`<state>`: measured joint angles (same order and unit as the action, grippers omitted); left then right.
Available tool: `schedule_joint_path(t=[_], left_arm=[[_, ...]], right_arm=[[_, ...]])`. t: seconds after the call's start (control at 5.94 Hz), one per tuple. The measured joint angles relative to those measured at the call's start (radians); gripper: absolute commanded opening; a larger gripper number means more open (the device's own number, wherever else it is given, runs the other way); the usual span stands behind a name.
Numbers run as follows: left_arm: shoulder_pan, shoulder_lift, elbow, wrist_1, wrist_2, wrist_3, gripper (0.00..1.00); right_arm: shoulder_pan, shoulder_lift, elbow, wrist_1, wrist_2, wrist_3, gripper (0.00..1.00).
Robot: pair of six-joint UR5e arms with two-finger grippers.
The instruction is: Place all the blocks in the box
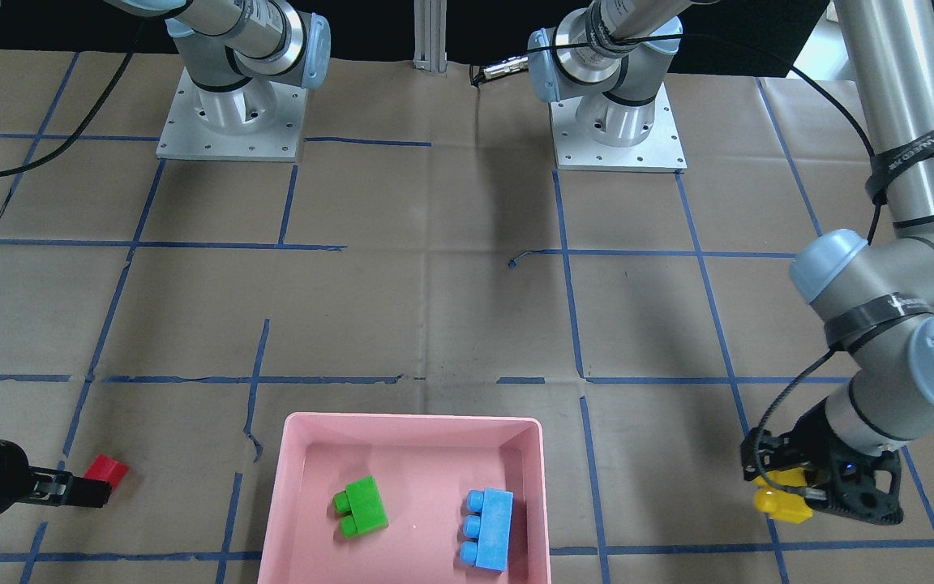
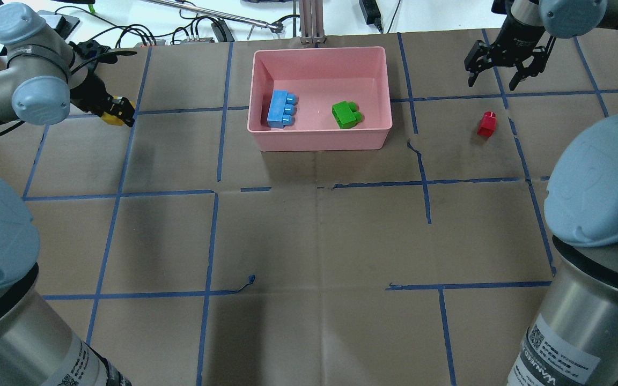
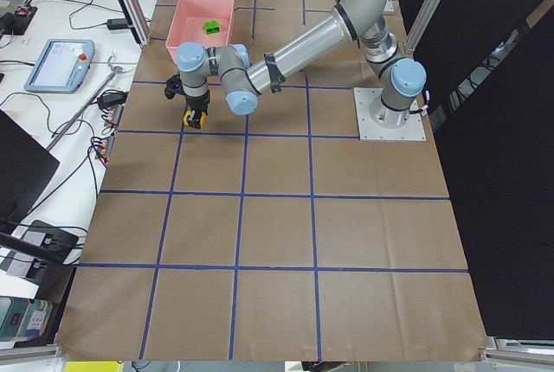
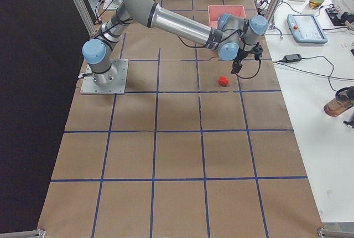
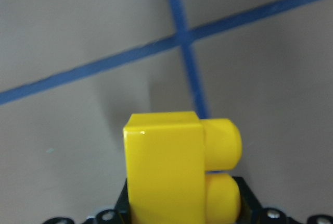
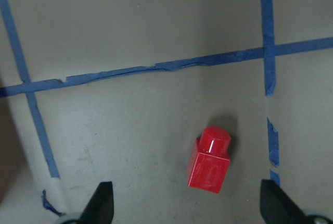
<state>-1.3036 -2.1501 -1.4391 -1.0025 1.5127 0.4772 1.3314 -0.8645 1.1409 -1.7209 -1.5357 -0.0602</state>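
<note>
The pink box [image 2: 319, 140] [image 1: 297, 454] sits at the far middle of the table. The green block [image 2: 346, 114] [image 1: 362, 505] and the blue block [image 2: 280, 108] [image 1: 489, 529] lie inside it. My left gripper [image 2: 118, 112] [image 1: 799, 495] is shut on the yellow block [image 5: 177, 166] [image 1: 781, 501], left of the box and above the table. The red block [image 2: 486, 124] [image 6: 210, 159] [image 1: 107, 470] lies on the table right of the box. My right gripper [image 2: 498, 79] is open above the table just beyond the red block, its fingertips [image 6: 101, 203] spread wide.
Brown paper with blue tape grid lines [image 2: 218, 190] covers the table. Cables and devices [image 2: 201, 29] lie beyond the far edge. The arm bases [image 1: 232, 113] stand on the robot's side. An operator table with a tablet [image 4: 307, 27] shows in the right side view.
</note>
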Motion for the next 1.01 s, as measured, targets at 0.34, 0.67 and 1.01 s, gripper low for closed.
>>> schedule_joint_path(t=[0.34,0.67,1.01], left_arm=[[-0.208,-0.023,0.138,-0.024,-0.008,-0.315,0.0],[-0.343,-0.058,0.183,0.043,-0.015,-0.603,0.0],[-0.441,-0.11,0.189,0.121,-0.003,-0.784,0.99]], right_arm=[[-0.007,0.043,0.031,-0.046,-0.073,0.087,0.99],[-0.008,0.058,0.08,-0.11,-0.084,0.111,0.79],[-0.008,0.063,0.094,-0.118,-0.083,0.118,0.5]])
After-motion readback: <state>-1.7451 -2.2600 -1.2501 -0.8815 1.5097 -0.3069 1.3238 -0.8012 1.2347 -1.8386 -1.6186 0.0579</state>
